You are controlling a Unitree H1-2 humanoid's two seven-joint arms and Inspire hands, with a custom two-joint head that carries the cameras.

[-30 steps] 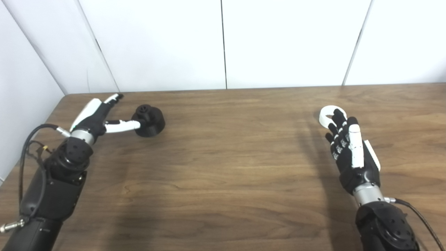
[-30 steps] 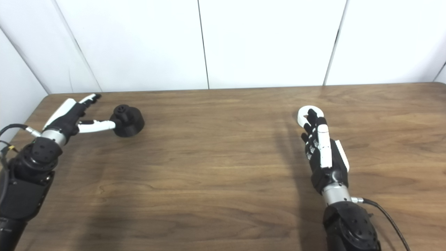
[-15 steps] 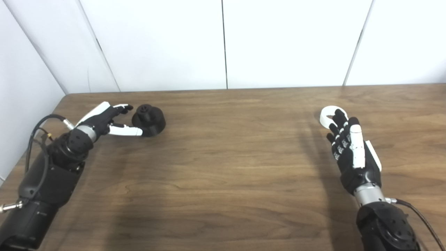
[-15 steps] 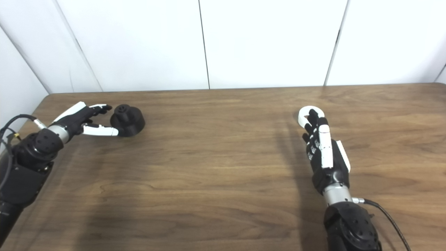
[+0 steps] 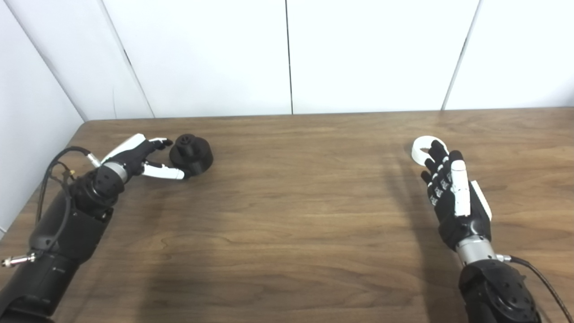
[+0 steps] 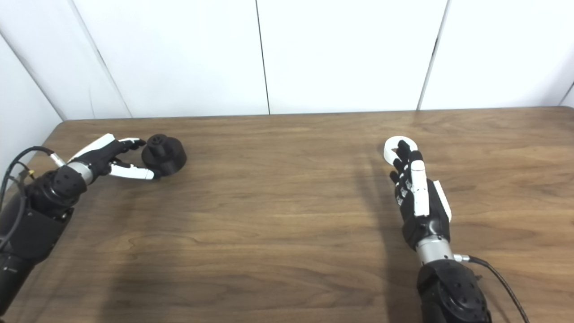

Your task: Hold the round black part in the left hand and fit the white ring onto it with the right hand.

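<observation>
Black and matte, the round black part point(image 5: 191, 154) sits on the wood-grain tabletop point(image 5: 287, 215) at my left robot hand's point(image 5: 142, 158) fingertips. Over the last second that robot hand has rolled in and drawn its spread fingers and thumb around the part's near side, so I judge the grasp is about to close; nothing is lifted yet. The right robot hand point(image 5: 454, 194) has barely shifted, fingers straight and together, empty, just short of the smooth white ring point(image 5: 423, 148) lying flat beyond its fingertips.
</observation>
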